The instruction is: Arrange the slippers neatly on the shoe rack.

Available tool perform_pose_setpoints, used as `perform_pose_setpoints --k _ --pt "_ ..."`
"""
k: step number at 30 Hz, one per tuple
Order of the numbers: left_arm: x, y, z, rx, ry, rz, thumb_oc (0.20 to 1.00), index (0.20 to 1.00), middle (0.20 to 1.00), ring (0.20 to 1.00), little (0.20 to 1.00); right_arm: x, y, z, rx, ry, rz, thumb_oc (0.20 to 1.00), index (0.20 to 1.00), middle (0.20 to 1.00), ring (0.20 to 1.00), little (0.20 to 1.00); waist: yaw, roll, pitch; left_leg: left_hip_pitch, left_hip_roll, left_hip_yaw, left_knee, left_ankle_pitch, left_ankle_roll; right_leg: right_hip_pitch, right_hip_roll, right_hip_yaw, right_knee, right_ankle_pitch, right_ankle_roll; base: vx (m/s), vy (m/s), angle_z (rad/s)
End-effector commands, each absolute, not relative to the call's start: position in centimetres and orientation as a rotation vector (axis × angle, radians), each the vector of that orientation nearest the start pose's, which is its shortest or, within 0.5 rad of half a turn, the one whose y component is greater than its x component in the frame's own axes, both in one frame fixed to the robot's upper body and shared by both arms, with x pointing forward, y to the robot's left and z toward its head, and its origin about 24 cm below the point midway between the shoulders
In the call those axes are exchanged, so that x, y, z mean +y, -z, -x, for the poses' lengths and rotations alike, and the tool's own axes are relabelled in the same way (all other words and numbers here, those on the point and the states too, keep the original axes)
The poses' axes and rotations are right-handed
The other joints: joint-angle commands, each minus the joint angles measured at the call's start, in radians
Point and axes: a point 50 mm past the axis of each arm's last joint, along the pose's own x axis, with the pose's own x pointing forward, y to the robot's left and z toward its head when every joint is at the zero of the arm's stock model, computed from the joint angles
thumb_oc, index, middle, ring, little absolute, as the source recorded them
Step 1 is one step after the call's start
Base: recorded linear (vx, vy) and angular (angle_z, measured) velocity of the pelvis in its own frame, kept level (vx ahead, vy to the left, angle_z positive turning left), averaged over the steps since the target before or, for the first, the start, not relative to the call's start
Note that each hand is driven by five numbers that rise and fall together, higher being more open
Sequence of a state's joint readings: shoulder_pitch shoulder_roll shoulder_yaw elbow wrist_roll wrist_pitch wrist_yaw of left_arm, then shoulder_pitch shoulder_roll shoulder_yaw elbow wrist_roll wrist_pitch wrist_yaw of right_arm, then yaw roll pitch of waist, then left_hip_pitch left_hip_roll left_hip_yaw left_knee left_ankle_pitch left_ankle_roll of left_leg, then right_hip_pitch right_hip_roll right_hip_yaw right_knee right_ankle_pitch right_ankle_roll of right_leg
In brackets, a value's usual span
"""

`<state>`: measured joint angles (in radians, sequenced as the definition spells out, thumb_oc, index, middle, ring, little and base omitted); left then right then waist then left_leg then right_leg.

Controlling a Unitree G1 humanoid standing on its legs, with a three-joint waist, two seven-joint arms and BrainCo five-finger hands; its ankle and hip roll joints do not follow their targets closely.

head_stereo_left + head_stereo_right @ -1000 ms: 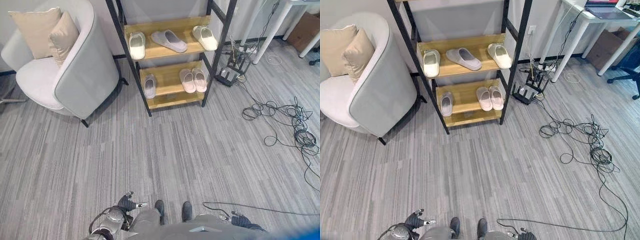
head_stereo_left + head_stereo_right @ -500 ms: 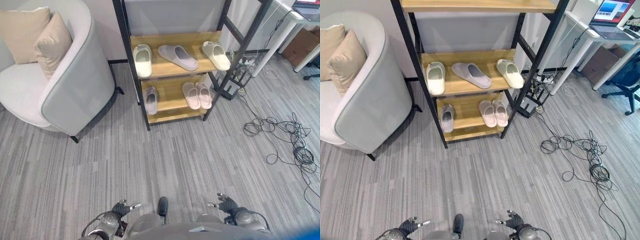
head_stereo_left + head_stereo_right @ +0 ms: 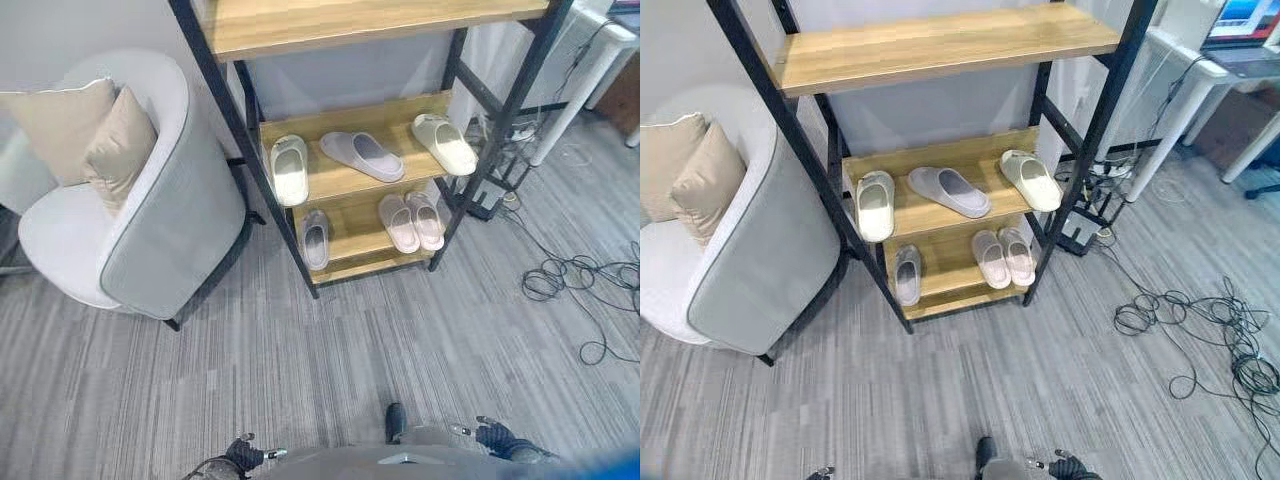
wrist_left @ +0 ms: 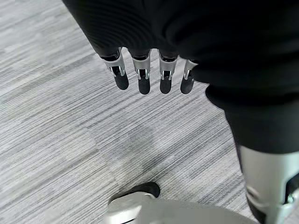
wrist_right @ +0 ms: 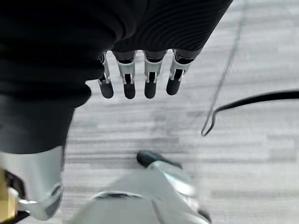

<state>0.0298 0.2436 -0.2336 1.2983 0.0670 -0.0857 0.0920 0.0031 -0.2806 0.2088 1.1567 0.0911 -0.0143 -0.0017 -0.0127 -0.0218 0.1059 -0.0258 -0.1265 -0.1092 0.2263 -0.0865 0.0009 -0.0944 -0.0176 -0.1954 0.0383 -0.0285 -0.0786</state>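
Both the left hand (image 4: 149, 74) and right hand (image 5: 138, 79) hang loose-fingered and empty, the grey slipper (image 3: 362, 155) lies askew on the shoe rack (image 3: 330, 185), where a clumsy reach could knock neighbours off.

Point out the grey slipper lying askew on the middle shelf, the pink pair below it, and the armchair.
grey slipper (image 3: 364, 156), left eye view, on its upper.
pink pair (image 3: 411, 220), left eye view, on the left slipper's inner edge.
armchair (image 3: 170, 235), left eye view, on its outer back.

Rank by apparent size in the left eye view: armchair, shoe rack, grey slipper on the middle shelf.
1. shoe rack
2. armchair, though it sits slightly nearer the camera, so the gap is unsure
3. grey slipper, clearly smallest
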Motion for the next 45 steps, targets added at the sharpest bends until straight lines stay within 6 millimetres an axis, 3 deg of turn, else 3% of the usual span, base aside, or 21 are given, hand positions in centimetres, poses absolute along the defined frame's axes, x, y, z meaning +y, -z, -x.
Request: perform_pose_setpoints --k 1,2,3,5,6,9,18,20,22,24,26,27,30,33,39,45 --pt "23.1 15.5 -11.1 1.095 0.086 -0.541 1.0 1.0 1.0 1.0 1.0 -25.4 14.6 -11.3 1.1 0.059 0.309 1.0 1.0 1.0 1.0 1.0 0.0 -0.027 0.075 -0.104 0.204 0.138 0.05 0.018 -0.039 0.097 -0.069 -0.012 0.006 -0.06 0.122 0.12 -0.317 1.27" --pt "22.6 15.6 -11.1 1.093 0.113 -0.556 1.0 1.0 1.0 1.0 1.0 -25.3 14.6 -11.5 1.092 0.049 0.327 1.0 1.0 1.0 1.0 1.0 0.012 -0.029 0.072 -0.153 0.165 0.15 0.008 0.004 -0.028 0.115 -0.068 -0.023 -0.002 -0.065 0.129 0.25 -0.227 1.34" --pt "22.6 15.6 -11.1 1.091 0.123 -0.577 1.0 1.0 1.0 1.0 1.0 -24.8 14.5 -12.2 1.074 0.027 0.346 1.0 1.0 1.0 1.0 1.0 0.036 -0.026 0.07 -0.206 0.139 0.134 -0.055 0.063 -0.034 0.139 -0.052 -0.026 -0.007 -0.076 0.135 0.27 0.021 1.05" --pt "23.0 16.1 -9.4 1.163 0.097 -0.561 1.0 1.0 1.0 1.0 1.0 -23.9 14.7 -12.2 1.076 -0.023 0.38 1.0 1.0 1.0 1.0 1.0 0.05 -0.016 0.044 -0.158 0.124 0.085 -0.163 0.092 -0.023 0.149 -0.038 -0.01 0.0 -0.091 0.142 0.27 0.108 -0.39" --pt "23.0 16.1 -9.4 1.163 0.097 -0.561 1.0 1.0 1.0 1.0 1.0 -23.9 14.7 -12.2 1.076 -0.023 0.38 1.0 1.0 1.0 1.0 1.0 0.049 -0.017 0.044 -0.157 0.124 0.084 -0.164 0.092 -0.023 0.149 -0.039 -0.011 0.001 -0.092 0.142 0.23 0.113 -1.3" --pt "24.5 16.4 -6.9 1.267 0.027 -0.538 1.0 1.0 1.0 1.0 1.0 -22.8 15.1 -12.0 1.084 -0.045 0.338 1.0 1.0 1.0 1.0 1.0 0.051 -0.023 0.006 -0.091 0.101 0.074 -0.209 0.078 -0.001 0.165 -0.056 0.009 0.021 -0.089 0.158 0.28 0.206 -0.55" --pt "25.9 15.5 -8.6 1.2 -0.029 -0.546 1.0 1.0 1.0 1.0 1.0 -21.7 15.5 -11.5 1.115 -0.085 0.308 1.0 1.0 1.0 1.0 1.0 0.068 -0.034 -0.014 -0.067 0.058 0.086 -0.197 0.03 0.039 0.154 -0.097 0.014 0.079 -0.059 0.207 0.11 0.153 0.15" --pt "26.4 15.2 -9.4 1.18 -0.038 -0.566 1.0 1.0 1.0 1.0 1.0 -21.5 15.1 -12.7 1.079 -0.094 0.314 1.0 1.0 1.0 1.0 1.0 0.057 -0.018 0.01 -0.072 0.059 0.086 -0.184 0.027 0.06 0.051 -0.124 0.015 0.285 0.019 0.247 -0.02 0.151 -0.05" --pt "26.4 15.2 -9.3 1.186 -0.031 -0.576 1.0 1.0 1.0 1.0 1.0 -21.7 15.0 -13.0 1.066 -0.086 0.314 1.0 1.0 1.0 1.0 1.0 0.052 -0.011 0.017 -0.062 0.059 0.079 -0.175 0.019 0.062 0.041 -0.135 0.024 0.302 0.02 0.246 0.05 0.049 -0.1" --pt "26.4 15.4 -8.8 1.2 -0.02 -0.586 1.0 1.0 1.0 1.0 1.0 -21.7 14.9 -13.2 1.056 -0.075 0.311 1.0 1.0 1.0 1.0 1.0 0.048 0.0 0.016 -0.047 0.075 0.059 -0.186 0.006 0.051 0.032 -0.175 0.029 0.209 0.003 0.226 0.09 -0.101 0.02" --pt "26.4 15.4 -8.7 1.21 -0.01 -0.6 1.0 1.0 1.0 1.0 1.0 -21.6 14.9 -13.2 1.054 -0.086 0.311 1.0 1.0 1.0 1.0 1.0 0.039 -0.009 0.019 -0.038 0.073 0.048 -0.186 -0.002 0.044 0.021 -0.183 0.055 0.105 0.016 0.219 0.08 -0.138 0.02" --pt "26.4 15.5 -8.5 1.217 -0.009 -0.593 1.0 1.0 1.0 1.0 1.0 -21.7 14.9 -13.1 1.06 -0.085 0.313 1.0 1.0 1.0 1.0 1.0 0.035 -0.016 0.021 -0.032 0.07 0.043 -0.18 -0.006 0.042 0.031 -0.184 0.073 0.075 0.032 0.233 0.05 -0.118 0.05" --pt "25.9 15.6 -8.3 1.207 -0.001 -0.581 1.0 1.0 1.0 1.0 1.0 -21.3 14.9 -13.1 1.053 -0.13 0.347 1.0 1.0 1.0 1.0 1.0 0.047 -0.032 0.0 -0.016 0.081 0.027 -0.212 0.006 0.026 0.083 -0.162 0.065 -0.013 0.027 0.232 0.05 -0.203 0.59" --pt "25.4 15.6 -8.9 1.177 0.011 -0.581 1.0 1.0 1.0 1.0 1.0 -21.0 14.4 -14.5 0.993 -0.18 0.405 1.0 1.0 1.0 1.0 1.0 0.064 -0.033 -0.011 -0.005 0.098 -0.008 -0.252 0.031 0.009 0.12 -0.139 0.035 -0.054 0.011 0.217 0.03 -0.15 0.16" --pt "24.6 15.4 -10.5 1.118 0.054 -0.621 1.0 1.0 1.0 1.0 1.0 -19.3 13.5 -16.6 0.893 -0.271 0.432 1.0 1.0 1.0 1.0 1.0 0.09 -0.031 -0.02 0.015 0.107 -0.076 -0.287 0.057 -0.011 0.172 -0.114 -0.038 -0.07 -0.024 0.194 0.03 -0.063 0.44" --pt "24.5 15.3 -10.9 1.1 0.076 -0.653 1.0 1.0 1.0 1.0 1.0 -17.2 12.2 -18.7 0.781 -0.356 0.43 1.0 1.0 1.0 1.0 1.0 0.112 -0.03 -0.019 0.016 0.101 -0.097 -0.288 0.059 -0.014 0.183 -0.112 -0.06 -0.07 -0.037 0.193 0.02 0.017 0.15"
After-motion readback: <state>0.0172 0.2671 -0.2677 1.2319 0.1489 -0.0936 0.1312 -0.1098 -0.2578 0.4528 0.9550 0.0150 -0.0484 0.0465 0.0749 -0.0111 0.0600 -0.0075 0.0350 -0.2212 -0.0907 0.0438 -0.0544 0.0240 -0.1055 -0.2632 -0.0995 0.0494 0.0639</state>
